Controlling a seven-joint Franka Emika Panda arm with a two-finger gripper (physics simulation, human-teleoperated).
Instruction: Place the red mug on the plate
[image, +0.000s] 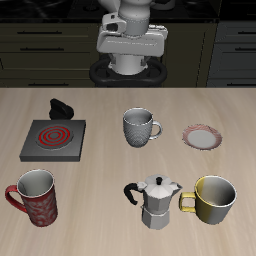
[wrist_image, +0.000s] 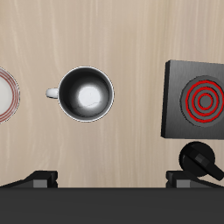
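While the arm sits high up at the back of the table (image: 100, 105), the gripper (image: 131, 42) hangs way above everything and isn't touching or holding a thing; from the exterior view I honestly can't tell how wide its fingers are. Using the grey-white patterned mug (image: 138, 127) as the landmark: the plate (image: 203, 136) lies beside it, a bit apart. The red mug (image: 37, 196) stands upright well away from it, close to the table's front edge, past the square burner (image: 52, 139). The moka pot (image: 154, 200) and the yellow mug (image: 214, 198) stand in front of it, nearer the front edge.

In the wrist view, the grey-white mug is seen straight from above, with the plate's rim on one side of it and the burner on the other. Only dark finger tips (wrist_image: 44, 178) poke in, well apart, nothing between them.
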